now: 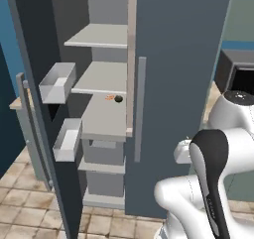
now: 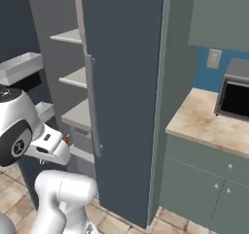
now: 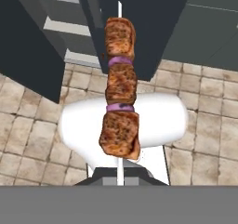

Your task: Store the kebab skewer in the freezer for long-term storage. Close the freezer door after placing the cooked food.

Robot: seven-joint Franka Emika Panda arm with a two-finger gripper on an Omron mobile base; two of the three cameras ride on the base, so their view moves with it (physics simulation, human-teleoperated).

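The carrying step is in hand: the kebab skewer (image 3: pixel 120 94) stands straight out from the gripper in the hand view, its pale stick running down to the bottom edge where the closed jaws pinch it, three brown meat chunks with purple rings between them showing against the tiled floor (image 3: pixel 32 139). In that view the freezer (image 1: pixel 106 119) sits from 10 to 12 o'clock, well apart from the skewer, so the food is not yet inside. The freezer door (image 1: pixel 30 109) stands swung open toward 9 o'clock in the left base view, with two clear-white bins (image 1: pixel 58 82) on its inner face, and grey shelves (image 1: pixel 104 115) lie bare behind it except for a small orange thing and a dark round thing (image 1: pixel 118 98) at the back of the middle shelf. The next move, as I judge it, calls for lifting the hand and reaching into the open bay at about 10 o'clock from the arm, laying the skewer on a shelf, then swinging the door shut. The plain closed door (image 1: pixel 178 84) with its bar handle (image 1: pixel 139 109) stands directly ahead and could catch the stick's tip. A microwave (image 2: pixel 236 94) sits on the counter (image 2: pixel 204 121) at 3 o'clock in the right base view, out of the path.
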